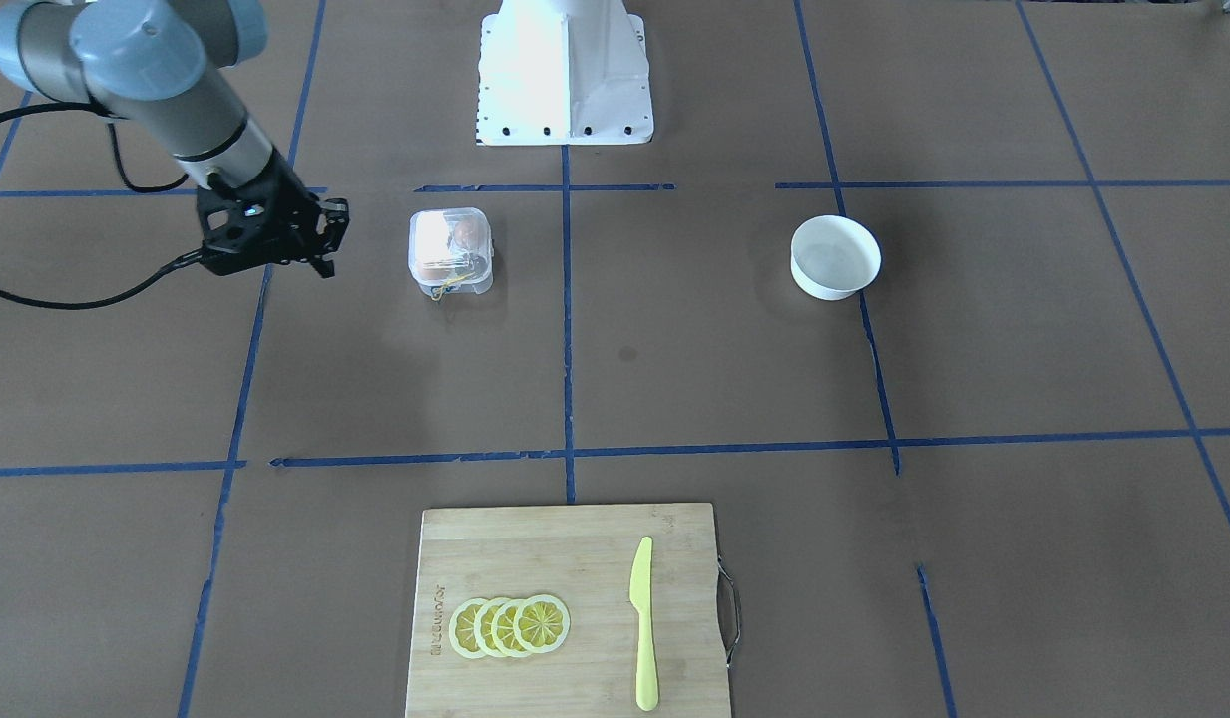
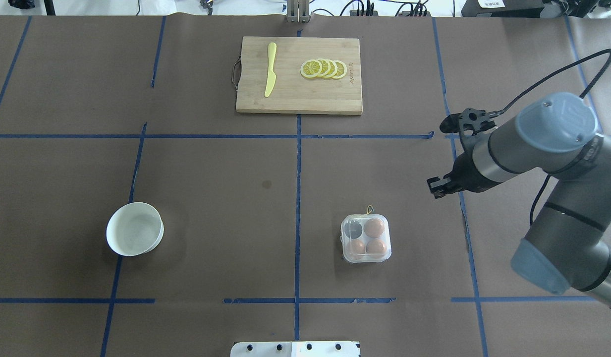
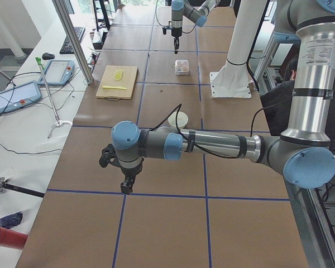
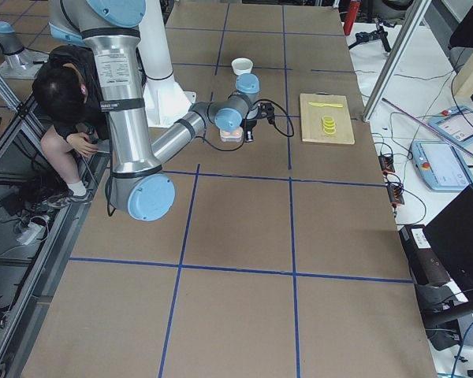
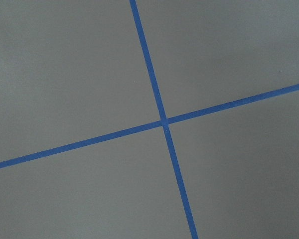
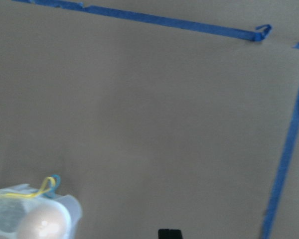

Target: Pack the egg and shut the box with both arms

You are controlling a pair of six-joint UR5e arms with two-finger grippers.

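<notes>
Front view: the right end effector (image 1: 320, 239) hangs empty, just beside the box (image 1: 450, 251) without touching it. It is shut.
Overhead: the box sits nearer the tabletop's (image 2: 211, 198) robot-side edge and holds three eggs (image 2: 374, 227).
Left view: I cannot tell how far the left end effector (image 3: 126, 184) is open.

Bright and even throughout, lit softly from overhead. Only faint, soft-edged shadows, as beside the bowl (image 2: 135, 229), well apart from the jaws. Blown out to plain white on the pedestal base (image 1: 565, 70). Hazy and out of focus in the right wrist view, most on the box (image 6: 30, 216), left of the jaws of the right gripper (image 2: 436, 187), washed pale. Crisper in the left wrist view, tape (image 5: 162, 119) edges clean.
</notes>
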